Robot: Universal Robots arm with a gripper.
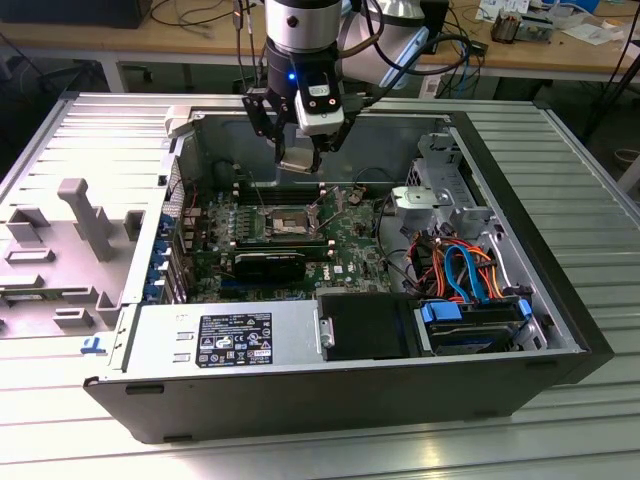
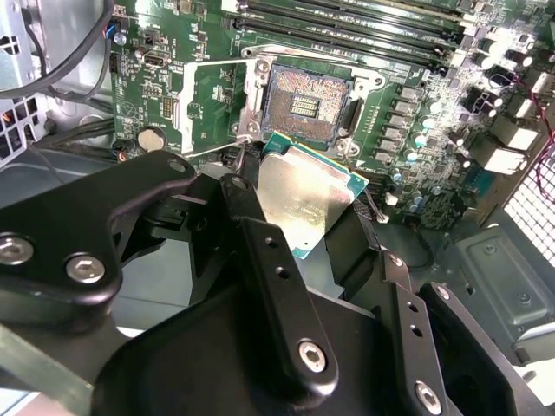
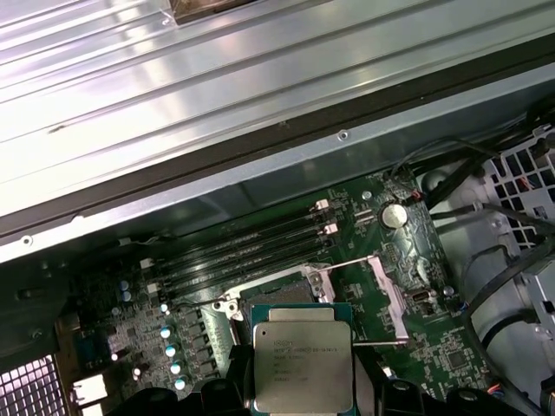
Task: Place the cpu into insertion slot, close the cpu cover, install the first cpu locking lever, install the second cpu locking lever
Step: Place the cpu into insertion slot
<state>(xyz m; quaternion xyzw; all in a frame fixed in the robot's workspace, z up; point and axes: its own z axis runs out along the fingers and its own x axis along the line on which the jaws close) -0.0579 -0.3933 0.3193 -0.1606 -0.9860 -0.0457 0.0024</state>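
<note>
Open computer case (image 1: 300, 405) lay on its side on the ribbed metal counter (image 1: 585, 150). Inside the case, exterior view: green motherboard (image 1: 350, 255) at centre, power supply (image 1: 225, 340) at 7 o'clock, black drive bay (image 1: 365, 325) at 5 o'clock, and a bundle of orange and blue cables (image 1: 460, 265) at 4 o'clock. A grey moulded part (image 1: 85, 215) lay on the counter at 9 o'clock of the case.

The gripper (image 1: 300, 155) hung inside the case over the motherboard. Its fingers (image 2: 264, 247) were narrow and clamped the cpu (image 2: 303, 195) by opposite edges. The cpu (image 3: 302, 360) was off the board, tilted in the second wrist view, not seated.

The insertion slot (image 2: 305, 104) was bare, with its dark centre exposed. In the exterior view it sat at 6 o'clock of the gripper, near but apart. The cpu cover (image 3: 387, 296) stood swung open beside the slot. The long memory slots (image 3: 247, 251) ran just beside the slot.
</note>
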